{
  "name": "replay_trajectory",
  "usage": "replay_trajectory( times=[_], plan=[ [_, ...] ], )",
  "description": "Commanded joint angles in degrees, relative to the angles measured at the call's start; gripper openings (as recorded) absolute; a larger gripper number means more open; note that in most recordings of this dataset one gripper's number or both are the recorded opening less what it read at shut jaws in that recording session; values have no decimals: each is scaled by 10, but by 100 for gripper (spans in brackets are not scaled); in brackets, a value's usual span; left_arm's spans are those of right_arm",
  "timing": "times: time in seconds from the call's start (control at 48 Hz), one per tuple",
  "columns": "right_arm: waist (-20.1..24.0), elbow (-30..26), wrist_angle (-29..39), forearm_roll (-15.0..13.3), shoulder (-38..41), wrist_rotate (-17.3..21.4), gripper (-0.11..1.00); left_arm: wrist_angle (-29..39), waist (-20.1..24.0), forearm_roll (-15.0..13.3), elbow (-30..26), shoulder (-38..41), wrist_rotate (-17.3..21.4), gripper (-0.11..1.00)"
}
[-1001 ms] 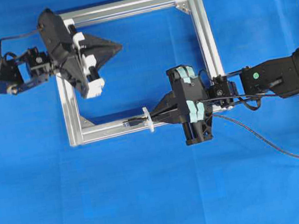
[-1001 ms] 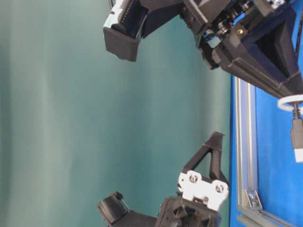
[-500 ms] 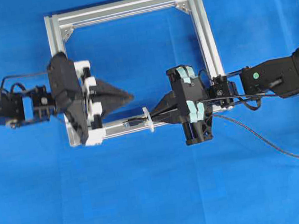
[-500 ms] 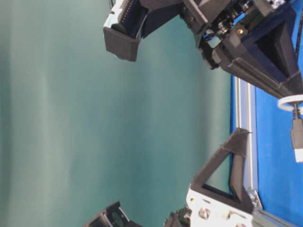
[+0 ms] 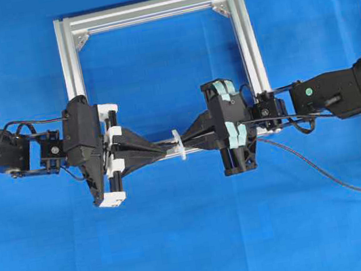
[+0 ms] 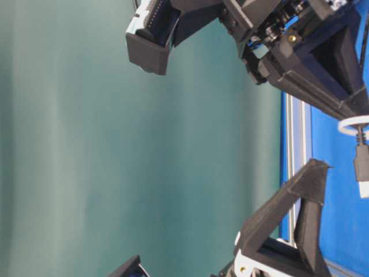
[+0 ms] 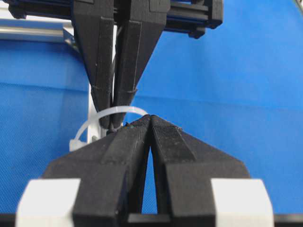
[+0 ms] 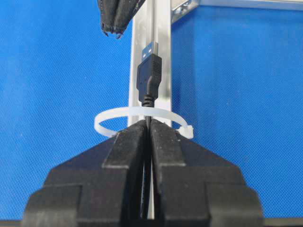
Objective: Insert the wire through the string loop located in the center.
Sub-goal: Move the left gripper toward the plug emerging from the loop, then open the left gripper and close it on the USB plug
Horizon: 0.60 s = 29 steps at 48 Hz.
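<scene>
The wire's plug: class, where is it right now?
In the right wrist view the plug has passed the string loop, over the silver frame bar, just ahead of the shut right gripper.

The left end effector has swung from the silver frame's upper left corner down to its lower bar, beside the string loop.

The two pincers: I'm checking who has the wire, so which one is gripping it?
The right pincer, shut on the wire, whose plug already pokes through the loop. The left pincer, shut too, holds nothing.
</scene>
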Motion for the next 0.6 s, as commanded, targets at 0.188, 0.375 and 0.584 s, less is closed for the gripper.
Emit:
replay_trajectory(
  times=[0.188,0.375,0.584],
  plan=[
    [2,-8,-6,-1,-8,-1,-2,2,2,2,-10,-13,4,0],
    [1,-9,-6,-1,-7,-1,-2,5,2,1,-11,-14,4,0],
    [1,-9,-6,-1,-7,-1,-2,11,-2,1,-11,-13,0,48]
  ],
)
